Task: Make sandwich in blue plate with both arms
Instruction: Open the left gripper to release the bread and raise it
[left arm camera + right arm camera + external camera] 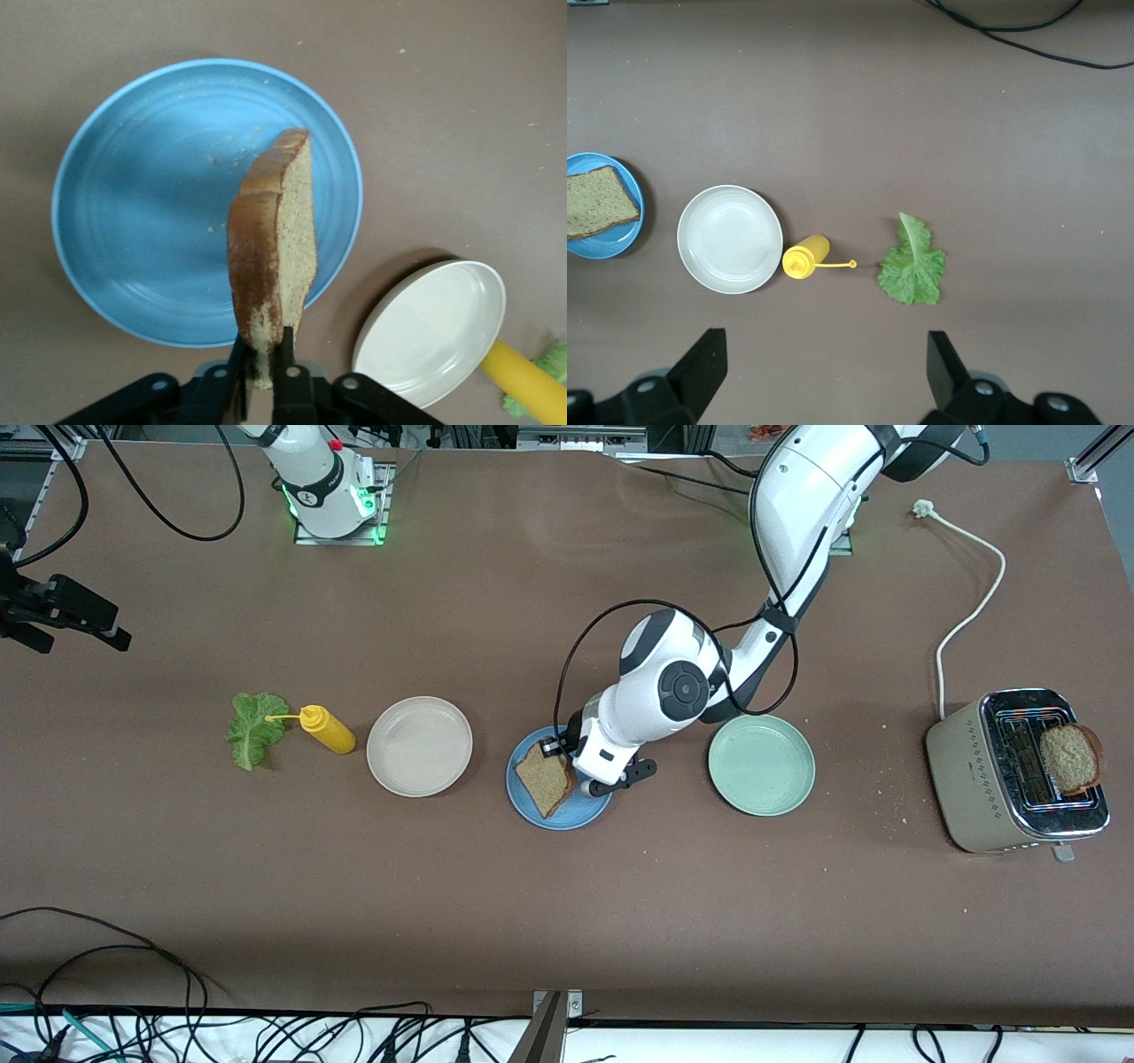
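The left gripper is low over the blue plate, its fingers clamped on one edge of a whole-grain bread slice – the wrist view shows the slice held on edge, crust side up, above the plate's middle. The blue plate sits on the brown table between a beige plate, toward the right arm's end, and a pale green plate, toward the left arm's end. A second bread slice stands in a slot of the toaster at the left arm's end of the table. The lettuce leaf lies flat near the right arm's end, just beside a yellow squeeze bottle that is tipped on its side, nozzle toward the leaf. The right gripper waits up in the air over that stretch of table – fingers wide apart, holding nothing
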Robot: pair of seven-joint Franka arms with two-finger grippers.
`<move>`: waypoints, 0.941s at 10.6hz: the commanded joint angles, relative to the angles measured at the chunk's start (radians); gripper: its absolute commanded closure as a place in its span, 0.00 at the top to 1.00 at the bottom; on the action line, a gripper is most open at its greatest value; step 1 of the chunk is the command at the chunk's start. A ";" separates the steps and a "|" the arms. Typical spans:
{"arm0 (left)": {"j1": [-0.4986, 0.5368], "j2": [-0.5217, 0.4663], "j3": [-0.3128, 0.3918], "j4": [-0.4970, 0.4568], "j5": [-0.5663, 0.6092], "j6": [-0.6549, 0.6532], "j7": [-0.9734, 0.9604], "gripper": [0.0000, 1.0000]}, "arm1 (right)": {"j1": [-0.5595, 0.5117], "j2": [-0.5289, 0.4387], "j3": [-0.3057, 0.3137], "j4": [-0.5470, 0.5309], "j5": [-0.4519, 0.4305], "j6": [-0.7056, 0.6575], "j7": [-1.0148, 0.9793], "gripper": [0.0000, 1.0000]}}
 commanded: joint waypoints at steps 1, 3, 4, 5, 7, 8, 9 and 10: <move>-0.004 0.004 0.029 0.011 -0.016 -0.075 0.032 0.34 | 0.001 0.001 0.001 0.014 -0.014 -0.007 0.007 1.00; -0.004 0.004 0.043 0.011 -0.013 -0.083 0.045 0.96 | 0.001 0.001 0.001 0.014 -0.012 -0.008 0.005 1.00; -0.004 0.004 0.043 0.011 0.031 -0.086 0.043 1.00 | 0.001 0.001 0.001 0.014 -0.011 -0.007 0.005 1.00; -0.003 0.004 0.045 0.011 0.044 -0.107 0.043 1.00 | 0.001 -0.001 0.001 0.014 -0.011 -0.011 0.004 1.00; 0.015 -0.003 0.046 0.016 0.045 -0.162 0.045 1.00 | 0.001 0.001 0.000 0.014 -0.014 -0.008 0.007 1.00; 0.026 -0.006 0.048 0.020 0.047 -0.185 0.045 1.00 | 0.001 0.001 0.000 0.014 -0.012 -0.007 0.007 1.00; 0.040 -0.016 0.048 0.025 0.047 -0.190 0.045 1.00 | 0.000 0.001 0.000 0.014 -0.014 -0.007 0.008 1.00; 0.055 -0.034 0.048 0.024 0.070 -0.195 0.043 1.00 | 0.000 0.001 0.000 0.014 -0.015 -0.007 0.009 1.00</move>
